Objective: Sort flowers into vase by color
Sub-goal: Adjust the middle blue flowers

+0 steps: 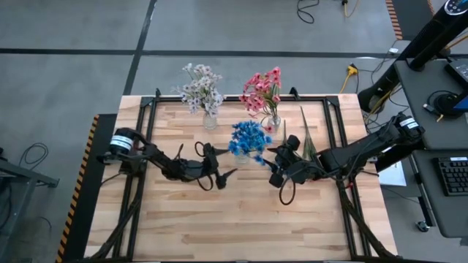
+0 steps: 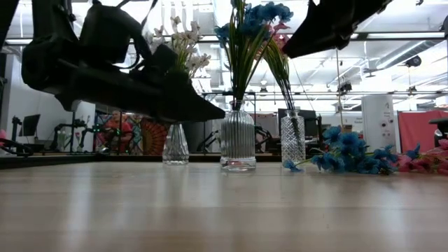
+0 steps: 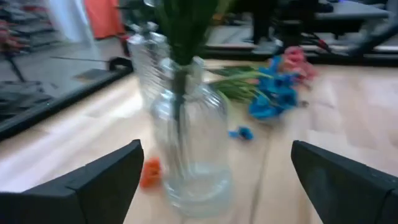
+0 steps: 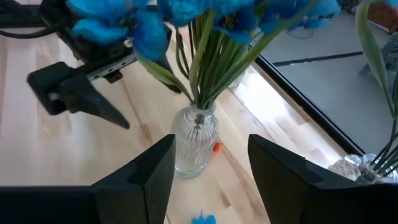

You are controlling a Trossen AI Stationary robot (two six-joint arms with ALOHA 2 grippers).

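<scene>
Already three vases hold white, pink and blue flowers; loose sprays remain, and both grippers hang apart, empty.

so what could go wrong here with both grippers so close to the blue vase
The open left gripper and open right gripper flank the clear ribbed glass vase of blue flowers; a sideways nudge could tip it. Loose blue and pink sprays lie on the wooden table, where an arm sweeping low could drag them.
</scene>
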